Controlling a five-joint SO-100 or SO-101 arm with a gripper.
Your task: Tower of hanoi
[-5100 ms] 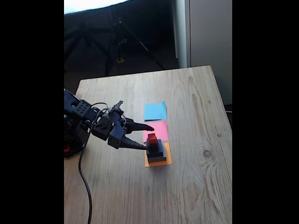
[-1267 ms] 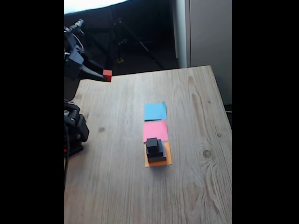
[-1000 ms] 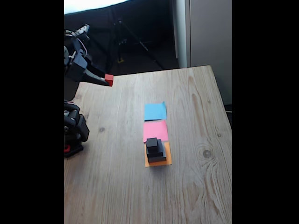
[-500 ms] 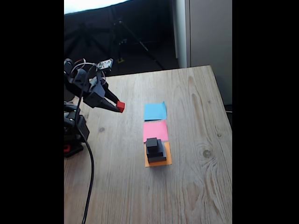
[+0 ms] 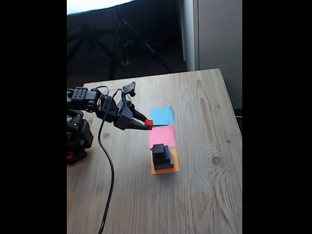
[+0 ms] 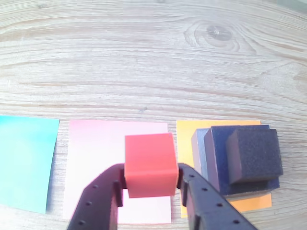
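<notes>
In the fixed view, the black two-finger gripper [image 5: 147, 124] is reaching from the left side of the pale wooden table [image 5: 204, 195] toward the row of paper squares, and its fingers are pinching the tiniest red cube [image 5: 148, 124] between their tips. In the wrist view the jaws are sitting only as far apart as the cube is wide, pressing on its left and right faces, with the red cube [image 6: 149, 164] hanging above the pink paper square [image 6: 96, 158].

The remaining blocks are standing stacked on the orange paper square [image 5: 165, 168], nearest of the three squares to the camera in the fixed view: the large flat grey block [image 5: 164, 165] is lying at the bottom, the medium black block [image 5: 162, 156] is resting on it, and the small black cube [image 5: 158, 148] is sitting on top. In the wrist view this stack is showing to the right of the held cube, and the blue paper square [image 6: 24, 163] is lying at the left. In the fixed view the blue square is lying farthest from the camera, the pink one between it and the orange one.

A black cable [image 5: 107, 185] is trailing from the arm across the near left part of the table.
</notes>
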